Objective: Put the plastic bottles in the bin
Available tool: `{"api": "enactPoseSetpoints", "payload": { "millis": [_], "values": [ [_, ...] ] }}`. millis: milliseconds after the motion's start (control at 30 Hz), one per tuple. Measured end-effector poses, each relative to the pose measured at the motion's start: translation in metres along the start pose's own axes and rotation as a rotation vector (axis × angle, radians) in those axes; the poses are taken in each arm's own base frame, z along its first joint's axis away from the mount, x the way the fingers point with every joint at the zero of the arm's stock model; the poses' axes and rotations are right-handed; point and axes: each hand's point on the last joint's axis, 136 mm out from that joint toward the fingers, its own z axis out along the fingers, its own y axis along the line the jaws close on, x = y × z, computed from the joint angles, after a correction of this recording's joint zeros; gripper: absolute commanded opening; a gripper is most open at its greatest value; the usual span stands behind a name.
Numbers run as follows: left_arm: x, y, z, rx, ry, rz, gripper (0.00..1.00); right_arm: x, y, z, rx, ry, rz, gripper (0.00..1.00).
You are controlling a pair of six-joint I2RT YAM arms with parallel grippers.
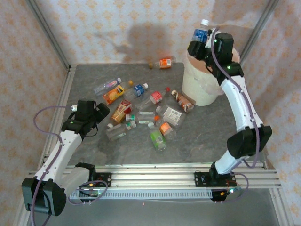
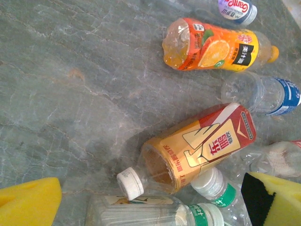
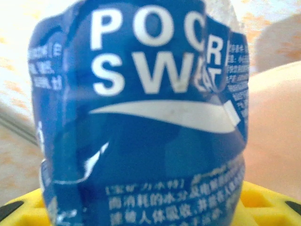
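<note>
1. The right fingers (image 3: 265,202) clamp a blue Pocari Sweat bottle (image 1: 199,34), held above the cream bin (image 1: 202,92).
2. The left fingers (image 2: 28,202) stand wide open, empty, over the other bottles (image 2: 200,146) scattered on the grey surface (image 2: 70,70).
3. One orange bottle (image 1: 165,62) lies apart near the surface's far edge.

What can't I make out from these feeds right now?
- Top view: the bin's inside, mostly hidden by the right gripper and its blue-labelled bottle.
- Right wrist view: where the pads grip that bottle, too close and blurred.
- Left wrist view: the clear bottle at the bottom, cut off by the edge.
- Top view: small round thing by the far wall, too small.
</note>
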Motion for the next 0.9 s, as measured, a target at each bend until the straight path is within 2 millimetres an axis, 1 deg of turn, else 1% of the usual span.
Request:
{"api": "enactPoseSetpoints", "payload": {
  "millis": [67, 133, 200, 300, 400, 567, 733, 900],
  "values": [
    [0.003, -0.001, 0.000, 0.007, 0.017, 0.001, 1.00, 0.004, -0.023, 0.006, 0.049, 0.044, -0.009, 0.46],
    [0.007, -0.002, 0.000, 0.016, 0.036, 0.005, 1.00, 0.012, -0.042, 0.009, 0.080, 0.097, -0.010, 0.47],
    [0.010, -0.001, -0.001, 0.022, 0.046, 0.008, 1.00, 0.021, -0.059, 0.013, 0.100, 0.153, -0.004, 0.49],
    [0.016, 0.003, -0.004, 0.028, 0.058, 0.017, 1.00, 0.034, -0.076, 0.023, 0.117, 0.230, 0.005, 0.51],
    [0.022, 0.008, -0.005, 0.023, 0.072, 0.028, 1.00, 0.049, -0.081, 0.037, 0.095, 0.308, 0.003, 0.53],
    [0.026, 0.011, -0.004, 0.017, 0.088, 0.033, 1.00, 0.074, -0.082, 0.061, 0.036, 0.417, 0.033, 0.56],
    [0.027, 0.010, -0.004, 0.024, 0.097, 0.036, 1.00, 0.095, -0.079, 0.070, -0.020, 0.494, 0.083, 0.61],
    [0.028, 0.010, -0.004, 0.025, 0.098, 0.036, 1.00, 0.098, -0.073, 0.070, -0.058, 0.509, 0.105, 0.66]
  ]
}}
